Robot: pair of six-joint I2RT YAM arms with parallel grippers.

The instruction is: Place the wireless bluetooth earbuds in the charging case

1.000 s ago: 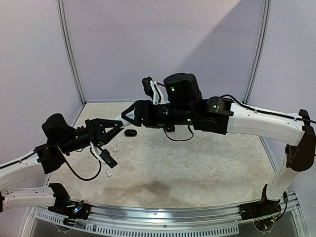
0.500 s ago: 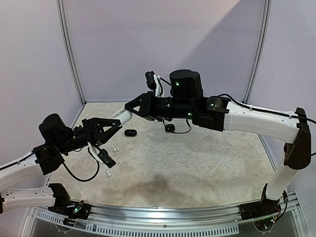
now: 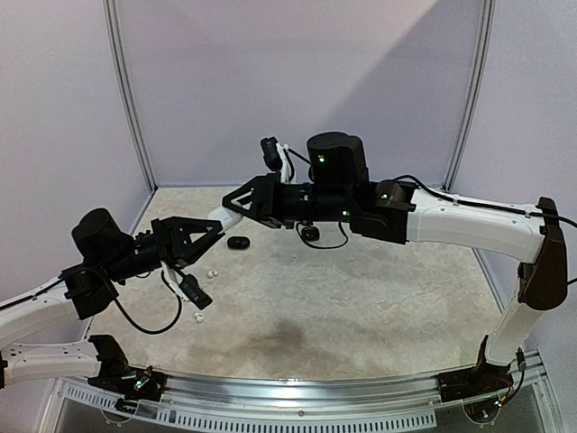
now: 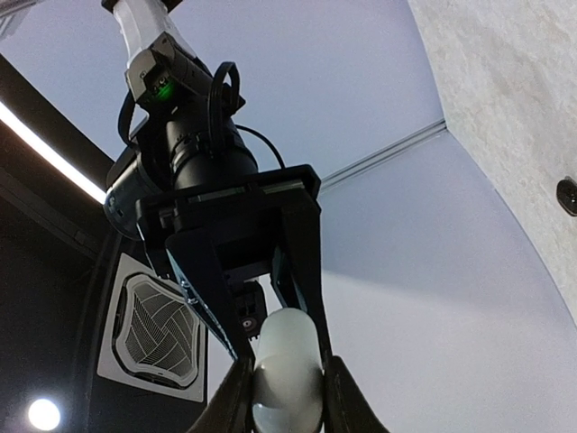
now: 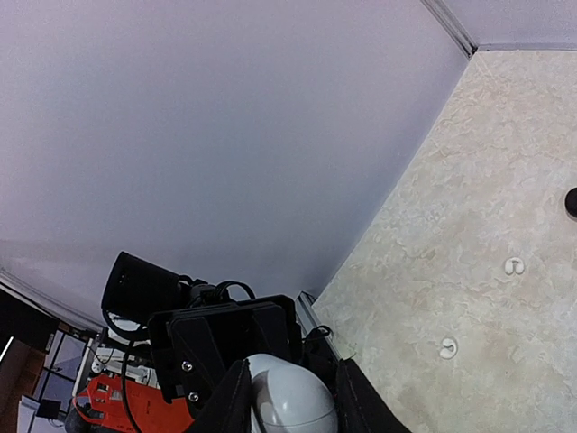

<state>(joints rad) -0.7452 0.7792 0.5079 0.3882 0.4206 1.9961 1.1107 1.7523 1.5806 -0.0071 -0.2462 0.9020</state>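
A white pebble-shaped charging case (image 3: 221,216) hangs in the air between my two grippers, above the table's far left part. In the left wrist view my left gripper (image 4: 287,383) is shut on the case (image 4: 287,361), and the right gripper's black fingers (image 4: 302,271) are around its far end. In the right wrist view my right gripper (image 5: 290,392) is part open around the same case (image 5: 293,401). Two white earbuds (image 3: 213,271) (image 3: 199,317) lie on the table below, and the right wrist view shows them as earbuds (image 5: 514,265) (image 5: 448,346).
A small black case (image 3: 238,242) lies on the table near the back left, also visible as a dark case (image 4: 567,194) at the left wrist view's edge. Lilac walls close the back and both sides. The left wrist camera hangs below the left arm (image 3: 194,290).
The right gripper has closed in on the white case and shifted slightly up and left. The left arm has barely moved and keeps its hold.
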